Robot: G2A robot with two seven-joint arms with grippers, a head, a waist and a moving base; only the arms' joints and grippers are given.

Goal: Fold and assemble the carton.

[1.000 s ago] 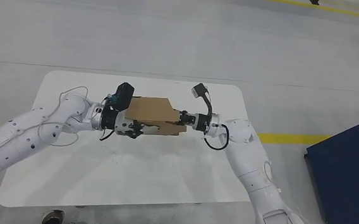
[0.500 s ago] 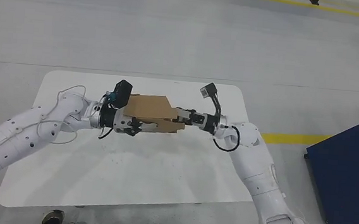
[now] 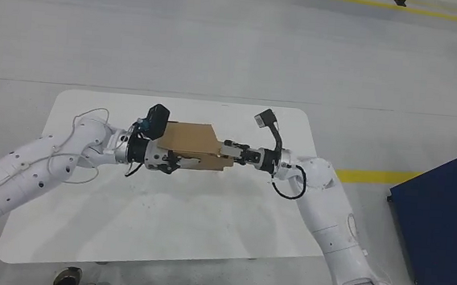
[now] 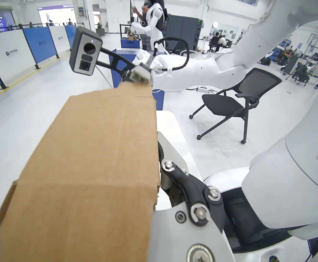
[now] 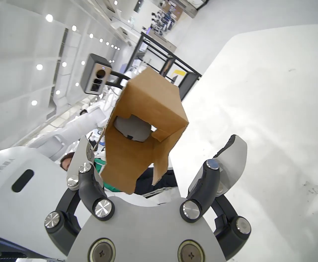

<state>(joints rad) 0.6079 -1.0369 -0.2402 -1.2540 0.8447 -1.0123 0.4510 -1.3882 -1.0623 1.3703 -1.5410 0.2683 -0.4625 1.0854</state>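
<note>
Hanging above the table [image 3: 165, 226] in the clenched left gripper [image 3: 165, 160], the half-formed carton [image 3: 192, 144] pokes its loose end flaps [image 5: 134, 161] between the fingers of the released right gripper [image 5: 159, 146], which, closing askew, could crush a flap or wrench the carton free.

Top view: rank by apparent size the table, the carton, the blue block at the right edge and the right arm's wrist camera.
1. the table
2. the blue block, though the picture's edge cuts it off and it lies lower, on the floor
3. the carton
4. the wrist camera
</note>
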